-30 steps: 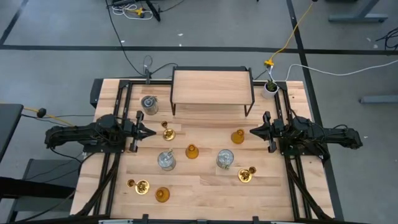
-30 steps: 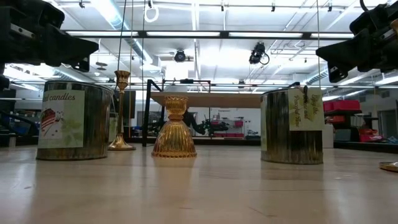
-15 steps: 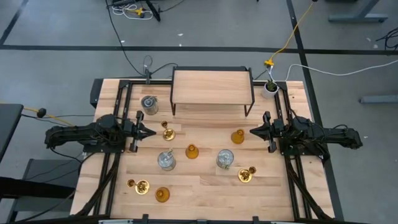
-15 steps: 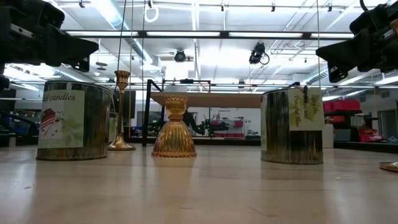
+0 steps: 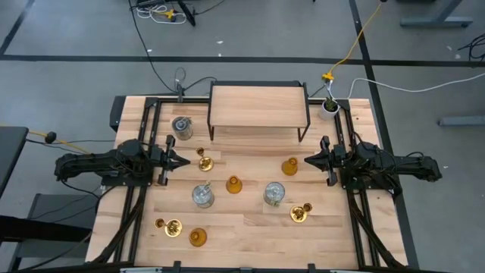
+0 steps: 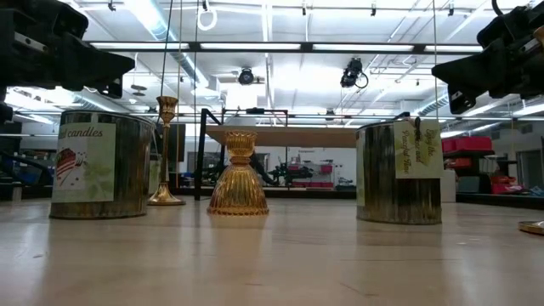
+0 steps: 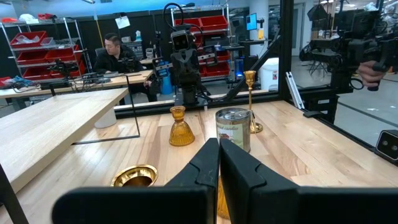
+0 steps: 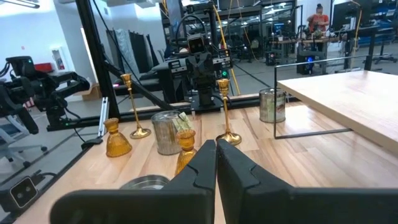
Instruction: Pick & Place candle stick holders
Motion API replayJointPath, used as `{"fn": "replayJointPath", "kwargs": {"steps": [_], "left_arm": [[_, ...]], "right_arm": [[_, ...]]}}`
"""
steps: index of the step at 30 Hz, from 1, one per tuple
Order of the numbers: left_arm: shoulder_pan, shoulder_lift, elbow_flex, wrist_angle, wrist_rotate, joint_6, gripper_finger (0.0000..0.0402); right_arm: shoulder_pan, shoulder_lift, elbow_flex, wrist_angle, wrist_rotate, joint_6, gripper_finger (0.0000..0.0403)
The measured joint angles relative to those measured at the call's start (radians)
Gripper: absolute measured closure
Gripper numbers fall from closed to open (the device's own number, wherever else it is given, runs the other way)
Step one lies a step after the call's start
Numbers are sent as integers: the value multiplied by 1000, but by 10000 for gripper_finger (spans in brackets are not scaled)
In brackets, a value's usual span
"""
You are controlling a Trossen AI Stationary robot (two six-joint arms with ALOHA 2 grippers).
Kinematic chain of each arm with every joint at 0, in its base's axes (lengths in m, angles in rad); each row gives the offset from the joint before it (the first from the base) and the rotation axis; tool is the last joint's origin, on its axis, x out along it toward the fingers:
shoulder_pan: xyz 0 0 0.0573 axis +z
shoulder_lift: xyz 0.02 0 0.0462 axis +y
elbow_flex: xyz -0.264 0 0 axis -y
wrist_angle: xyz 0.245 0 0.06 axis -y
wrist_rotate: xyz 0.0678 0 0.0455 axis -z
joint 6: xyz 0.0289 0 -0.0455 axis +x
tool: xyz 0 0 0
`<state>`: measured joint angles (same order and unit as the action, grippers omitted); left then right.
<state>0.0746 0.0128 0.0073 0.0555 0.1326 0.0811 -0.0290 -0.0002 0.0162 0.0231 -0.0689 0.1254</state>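
Note:
Six candle stick holders and three candle tins stand upright on the wooden table. Three are metal tins [image 5: 182,127] [image 5: 202,196] [image 5: 273,193]. Three are amber bells [image 5: 234,184] [image 5: 290,167] [image 5: 198,237]. Three are brass ones [image 5: 204,161] [image 5: 300,213] [image 5: 172,225]. My left gripper [image 5: 184,160] hovers level at the table's left side, shut, with nothing in it; the nearest brass holder stands just beyond its tips. My right gripper [image 5: 306,160] hovers level at the right side, shut, with nothing in it, close to an amber bell. Their shut fingers also show in the wrist views [image 7: 219,163] [image 8: 216,159].
A wooden shelf on a black frame [image 5: 258,106] stands at the far middle. A small white pot with a plant [image 5: 329,107] sits at the far right corner. Black rails [image 5: 155,121] run along the table's sides. A person [image 7: 115,53] sits beyond the table.

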Motion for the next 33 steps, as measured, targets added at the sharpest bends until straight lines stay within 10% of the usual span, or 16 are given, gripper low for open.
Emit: {"fn": "replayJointPath", "kwargs": {"steps": [33], "left_arm": [[0, 0, 0, 0, 0, 0, 383]], "right_arm": [[0, 37, 247, 3, 54, 13, 385]]}}
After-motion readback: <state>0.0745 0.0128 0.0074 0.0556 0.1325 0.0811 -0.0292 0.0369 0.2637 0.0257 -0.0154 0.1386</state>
